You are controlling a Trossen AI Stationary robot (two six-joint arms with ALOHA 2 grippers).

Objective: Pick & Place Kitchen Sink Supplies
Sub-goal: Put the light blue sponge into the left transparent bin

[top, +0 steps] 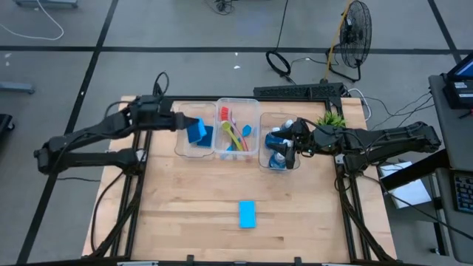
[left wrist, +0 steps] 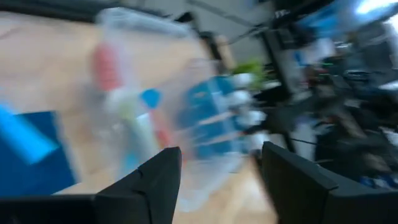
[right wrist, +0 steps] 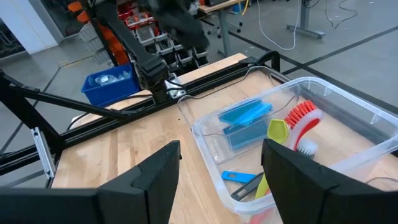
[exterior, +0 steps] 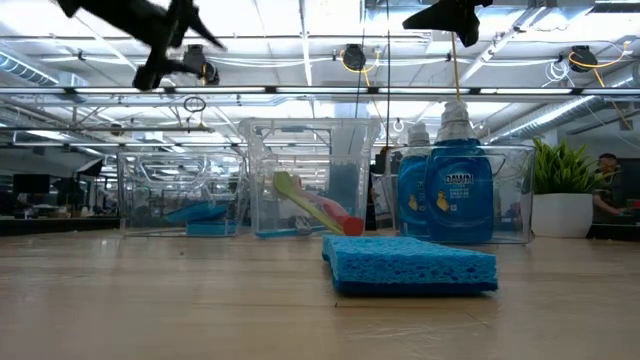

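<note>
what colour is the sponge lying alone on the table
Blue; the sponge shows best in the low view.

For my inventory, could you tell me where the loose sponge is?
In the high view, the loose sponge lies alone on the table's near centre, well apart from the bins.

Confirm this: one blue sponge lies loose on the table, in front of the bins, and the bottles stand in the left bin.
Wrong bin. In the high view the bottles stand in the right bin. The sponge does lie loose on the table, in front of the bins.
</note>
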